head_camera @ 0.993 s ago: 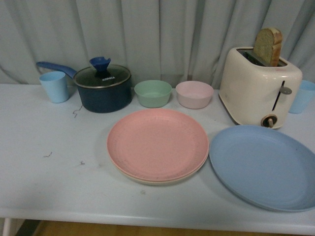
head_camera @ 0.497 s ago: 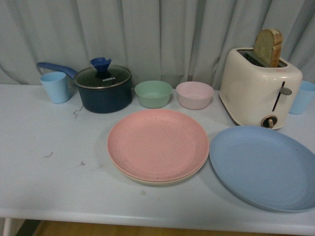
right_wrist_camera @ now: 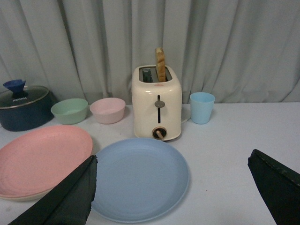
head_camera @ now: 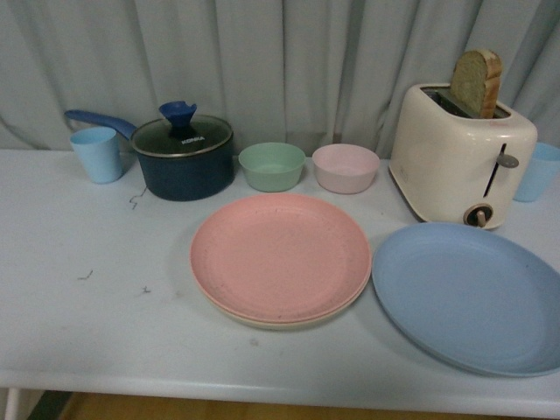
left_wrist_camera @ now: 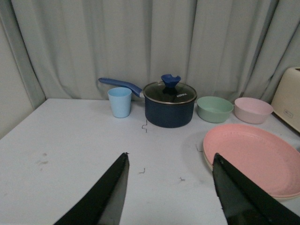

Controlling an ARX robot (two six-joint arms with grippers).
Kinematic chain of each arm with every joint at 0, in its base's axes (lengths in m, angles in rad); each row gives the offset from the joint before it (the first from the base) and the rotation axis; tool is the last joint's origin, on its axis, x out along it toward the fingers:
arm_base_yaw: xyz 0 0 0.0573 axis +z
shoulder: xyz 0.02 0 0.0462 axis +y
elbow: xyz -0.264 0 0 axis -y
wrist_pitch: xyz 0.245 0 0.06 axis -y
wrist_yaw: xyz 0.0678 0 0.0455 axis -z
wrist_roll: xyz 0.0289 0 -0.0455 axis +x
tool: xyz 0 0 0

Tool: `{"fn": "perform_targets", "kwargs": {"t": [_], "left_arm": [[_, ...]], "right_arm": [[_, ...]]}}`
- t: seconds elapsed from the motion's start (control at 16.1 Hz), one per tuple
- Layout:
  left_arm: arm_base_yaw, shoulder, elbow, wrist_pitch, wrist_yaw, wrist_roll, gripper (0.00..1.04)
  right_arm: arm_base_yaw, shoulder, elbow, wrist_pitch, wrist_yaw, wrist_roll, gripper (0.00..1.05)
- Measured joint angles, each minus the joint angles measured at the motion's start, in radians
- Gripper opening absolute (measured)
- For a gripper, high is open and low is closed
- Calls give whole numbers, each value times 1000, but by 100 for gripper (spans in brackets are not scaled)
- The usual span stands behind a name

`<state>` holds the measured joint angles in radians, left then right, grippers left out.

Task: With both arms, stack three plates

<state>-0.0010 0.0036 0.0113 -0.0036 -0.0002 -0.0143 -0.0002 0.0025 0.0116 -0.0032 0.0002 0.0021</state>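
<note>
1. A grey curtain (head_camera: pixel 262 61) hangs behind a pale table (head_camera: pixel 87 306).
2. The pink plate (head_camera: pixel 280 256) sits mid-table on the cream plate (head_camera: pixel 262 322). The blue plate (head_camera: pixel 468 296) lies alone just to their right, rims nearly touching.
3. Two plates look stacked, so the blue one seems to be the step in hand. It is not yet gripped.
4. The left gripper (left_wrist_camera: pixel 170 158) hovers with jaws wide apart and empty, near the pink plate. The right gripper (right_wrist_camera: pixel 173 157) is spread the same way over the blue plate.
5. Next, the right gripper likely needs to catch the blue plate's low rim, lift it, and centre it over the pink.
6. Only a sliver of the cream plate's rim shows. The front view cuts off the blue plate's right side and shows neither arm.
</note>
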Motion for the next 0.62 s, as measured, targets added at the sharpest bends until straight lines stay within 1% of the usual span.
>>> {"fn": "perform_targets", "kwargs": {"t": [0.12, 0.19, 0.25, 0.31, 0.43, 0.5, 0.62], "left_arm": [[0, 0, 0, 0, 0, 0, 74], [0, 0, 0, 0, -1, 0, 87], [0, 0, 0, 1, 0, 0, 99], [0, 0, 0, 0, 0, 1, 97], [0, 0, 0, 0, 0, 1, 98], [0, 0, 0, 0, 0, 1, 98], [0, 0, 0, 0, 0, 0, 98]], "right_arm": [[0, 3, 1, -13, 2, -1, 98], [-12, 131, 77, -179, 8, -2, 98], [-64, 332, 165, -191, -14, 6, 98], [-117, 509, 276, -160, -64, 13, 98], [-165, 731, 423, -161, -146, 27, 98], [-197, 867, 489, -171, -167, 31, 98], [-235, 1069, 573, -159, -177, 31, 98]]}}
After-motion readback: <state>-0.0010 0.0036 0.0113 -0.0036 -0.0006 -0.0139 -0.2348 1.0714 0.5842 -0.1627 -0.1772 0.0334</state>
